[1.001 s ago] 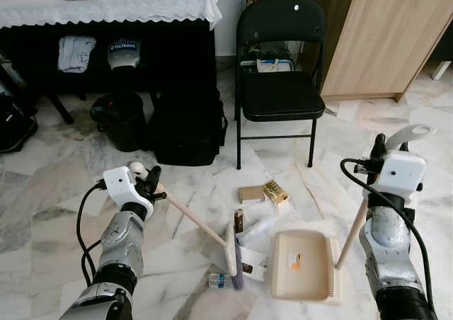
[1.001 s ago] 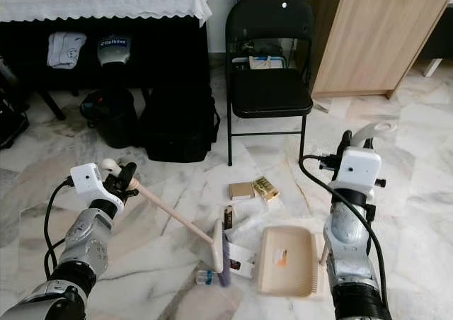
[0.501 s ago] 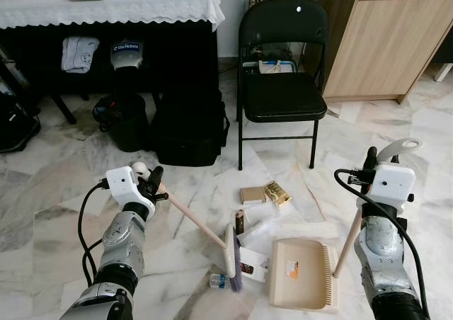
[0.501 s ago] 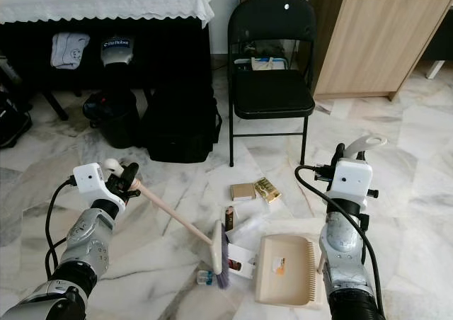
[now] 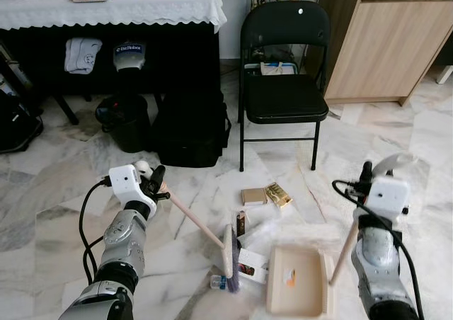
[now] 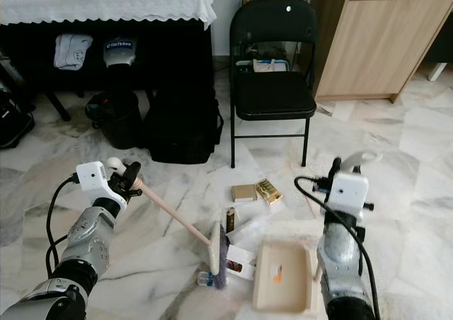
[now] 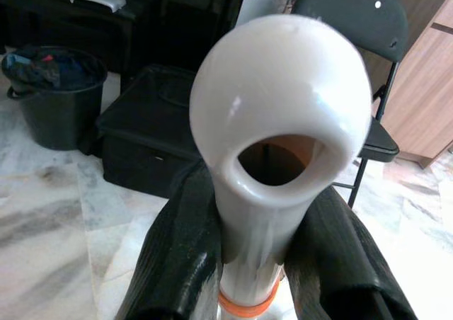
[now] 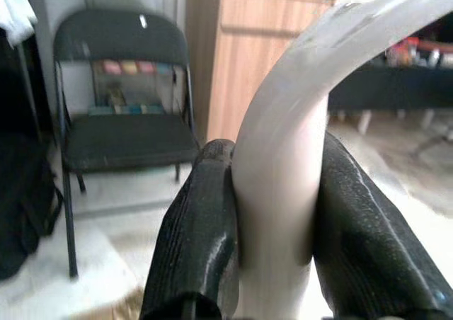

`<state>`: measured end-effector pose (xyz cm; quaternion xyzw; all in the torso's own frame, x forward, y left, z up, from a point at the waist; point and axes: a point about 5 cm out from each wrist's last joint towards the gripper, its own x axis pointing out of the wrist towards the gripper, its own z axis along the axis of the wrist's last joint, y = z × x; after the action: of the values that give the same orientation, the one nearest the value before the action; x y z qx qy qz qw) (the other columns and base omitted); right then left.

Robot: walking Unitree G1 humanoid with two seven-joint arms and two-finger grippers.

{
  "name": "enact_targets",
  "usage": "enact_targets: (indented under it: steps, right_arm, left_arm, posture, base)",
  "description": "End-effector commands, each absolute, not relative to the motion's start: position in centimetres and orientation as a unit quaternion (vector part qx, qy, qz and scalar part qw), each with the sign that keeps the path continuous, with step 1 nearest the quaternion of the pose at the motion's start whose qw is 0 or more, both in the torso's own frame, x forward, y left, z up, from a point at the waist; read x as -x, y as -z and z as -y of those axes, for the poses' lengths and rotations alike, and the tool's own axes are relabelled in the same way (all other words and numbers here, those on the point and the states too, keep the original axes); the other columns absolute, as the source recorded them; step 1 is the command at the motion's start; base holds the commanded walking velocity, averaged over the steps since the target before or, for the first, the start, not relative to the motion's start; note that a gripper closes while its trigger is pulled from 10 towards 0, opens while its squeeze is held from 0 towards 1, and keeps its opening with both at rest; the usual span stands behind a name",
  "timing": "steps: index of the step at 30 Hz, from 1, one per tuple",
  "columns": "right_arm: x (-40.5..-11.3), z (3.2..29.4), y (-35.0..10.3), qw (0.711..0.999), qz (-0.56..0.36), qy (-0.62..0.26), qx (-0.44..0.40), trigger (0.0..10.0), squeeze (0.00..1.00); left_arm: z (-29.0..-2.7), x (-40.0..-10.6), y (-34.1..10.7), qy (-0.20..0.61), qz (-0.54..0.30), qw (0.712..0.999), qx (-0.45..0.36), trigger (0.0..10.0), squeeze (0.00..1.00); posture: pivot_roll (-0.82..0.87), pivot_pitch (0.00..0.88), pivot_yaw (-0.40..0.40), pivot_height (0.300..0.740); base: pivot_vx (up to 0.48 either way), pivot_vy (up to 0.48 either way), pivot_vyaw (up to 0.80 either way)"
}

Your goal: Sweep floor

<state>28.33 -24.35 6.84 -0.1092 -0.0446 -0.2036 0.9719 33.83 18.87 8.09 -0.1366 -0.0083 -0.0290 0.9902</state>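
My left gripper [image 5: 154,182] is shut on the white knob end of a wooden broom handle [image 5: 195,221], seen close up between its black fingers [image 7: 177,256]. The broom head [image 5: 230,260] rests on the marble floor among litter: a white packet [image 5: 253,263], a dark bar [image 5: 241,222], a small bottle [image 5: 218,282], a brown box [image 5: 253,195] and a gold packet [image 5: 278,193]. Just right of the head lies a beige dustpan [image 5: 297,289]. Its wooden stick [image 5: 343,249] rises to a white loop grip, on which my right gripper [image 5: 368,175] is shut [image 8: 276,214].
A black folding chair [image 5: 283,86] stands beyond the litter. Left of it a black bag [image 5: 190,132] and a black bucket [image 5: 127,122] sit under a table with a white cloth [image 5: 113,5]. A wooden cabinet [image 5: 389,44] is at the far right.
My right gripper has come down and nearer to me, and the dustpan has slid closer and turned slightly. The left gripper and broom have held still. The camera has tilted a little.
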Motion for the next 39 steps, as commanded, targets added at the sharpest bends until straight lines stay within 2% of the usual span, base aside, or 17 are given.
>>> enact_targets:
  steps: [1, 23, 30, 32, 36, 39]
  right_arm:
    - [-28.1, 24.7, -6.7, 0.970, 0.047, 0.213, 0.104, 10.0, 0.00]
    - [-28.1, 24.5, -6.3, 0.971, 0.058, 0.206, 0.106, 10.0, 0.00]
    - [-27.9, 24.6, -6.3, 0.971, 0.059, 0.207, 0.107, 10.0, 0.00]
    - [-27.8, 24.8, -6.3, 0.970, 0.060, 0.208, 0.108, 10.0, 0.00]
    - [-27.8, 24.8, -6.3, 0.970, 0.060, 0.207, 0.109, 10.0, 0.00]
    - [-27.8, 24.7, -6.2, 0.971, 0.059, 0.206, 0.108, 10.0, 0.00]
  left_arm:
    - [-19.2, -34.0, -8.7, 0.027, 0.025, 0.991, 0.130, 10.0, 0.00]
    - [-18.8, -34.1, -8.7, 0.030, 0.028, 0.992, 0.123, 10.0, 0.00]
    - [-19.6, -35.0, -11.8, 0.011, 0.097, 0.992, 0.078, 10.0, 0.00]
    - [-20.0, -35.3, -13.7, 0.010, 0.137, 0.990, 0.039, 10.0, 0.00]
    - [-20.2, -35.4, -14.1, 0.011, 0.144, 0.989, 0.022, 10.0, 0.00]
    - [-20.8, -35.3, -13.9, 0.011, 0.135, 0.990, -0.024, 10.0, 0.00]
  posture:
    - [-0.01, 0.004, 0.034, 0.740]
    - [-0.01, 0.000, 0.035, 0.740]
    - [-0.02, 0.012, 0.034, 0.740]
    - [-0.02, 0.015, 0.032, 0.740]
    - [-0.02, 0.015, 0.032, 0.740]
    - [-0.02, 0.016, 0.033, 0.740]
  base:
    - [0.000, 0.000, 0.00]
    - [0.000, 0.000, 0.00]
    - [0.000, 0.000, 0.00]
    - [0.000, 0.000, 0.00]
    - [0.000, 0.000, 0.00]
    - [0.000, 0.000, 0.00]
